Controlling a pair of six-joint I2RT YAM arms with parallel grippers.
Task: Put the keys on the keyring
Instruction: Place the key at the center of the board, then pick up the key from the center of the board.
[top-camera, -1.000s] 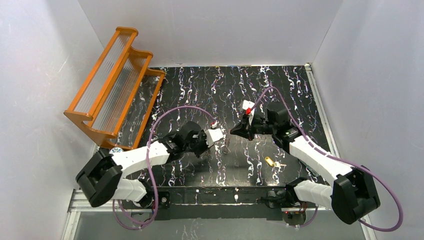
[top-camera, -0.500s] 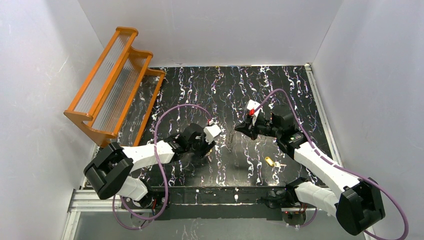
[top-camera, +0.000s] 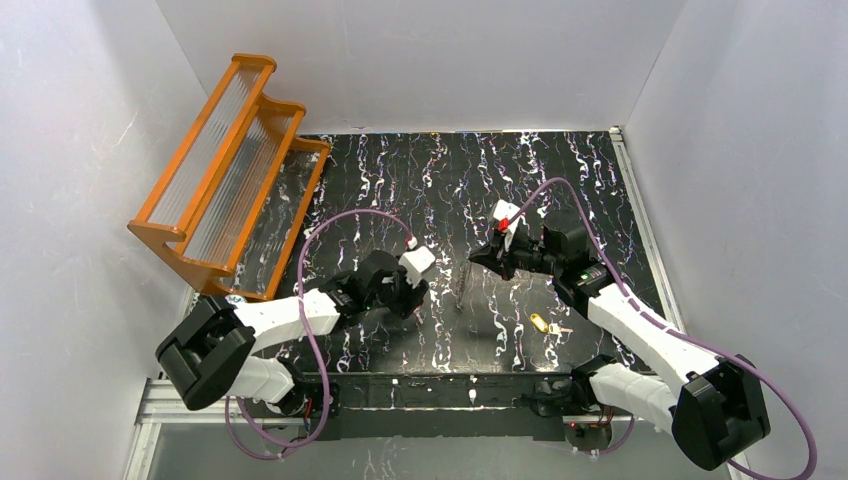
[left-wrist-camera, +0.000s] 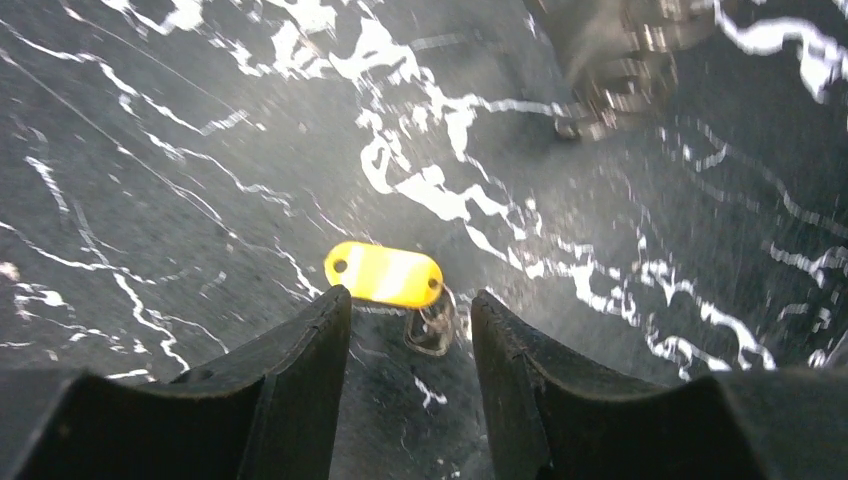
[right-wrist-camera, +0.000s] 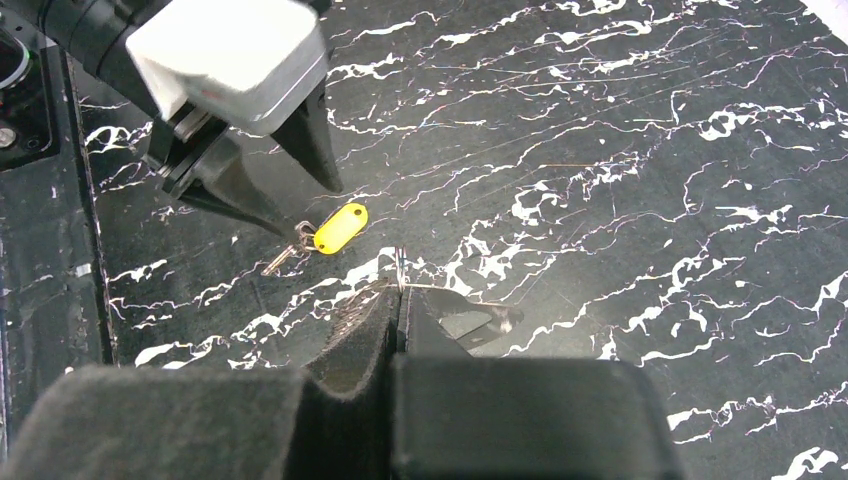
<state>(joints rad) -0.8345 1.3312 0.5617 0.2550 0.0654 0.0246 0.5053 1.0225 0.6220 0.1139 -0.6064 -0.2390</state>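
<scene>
Seen from the left wrist, the key's (left-wrist-camera: 383, 275) metal blade is dim and blurred between the left fingers (left-wrist-camera: 290, 390). Only a sliver of the keyring (right-wrist-camera: 400, 265) pokes out above the right fingers (right-wrist-camera: 350, 340), which hide the rest. From above, the second key (top-camera: 541, 323) is too small to make out.

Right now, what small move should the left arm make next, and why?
Probably ease the left jaws forward over the key, then close. They stand open, and the key lies flat on the table with its yellow head just beyond their tips. The right jaws are shut on a thin wire, seemingly the keyring.
</scene>
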